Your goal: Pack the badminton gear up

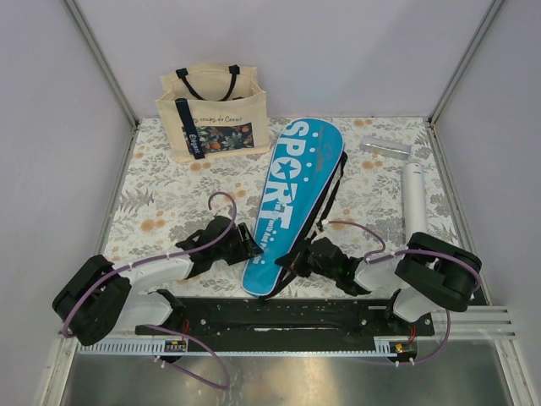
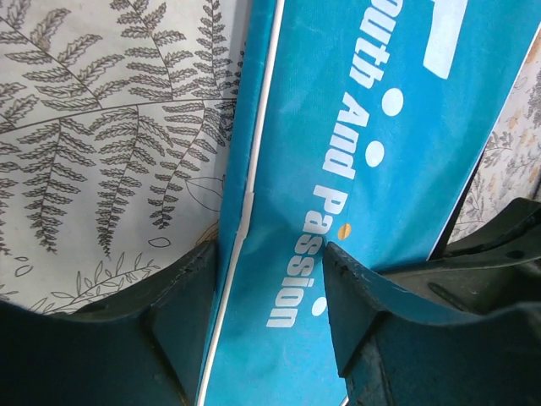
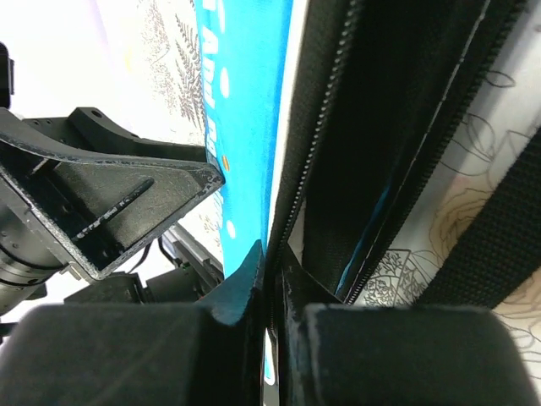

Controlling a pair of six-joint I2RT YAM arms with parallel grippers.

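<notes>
1. The blue case lies mid-table, narrow end toward the arms.
2. The right wrist view alone shows the right gripper pinching its zipper edge; the left wrist view shows the left gripper spread across its white-piped edge.
3. A white tube lies right, a tote far left, on flowered cloth; pale walls.

Left arm and right arm have white links, bulky black joint housings at 8 and 4 o'clock, looping purple cables and a black base rail. The left gripper's fingers are matte black wedges.
</notes>
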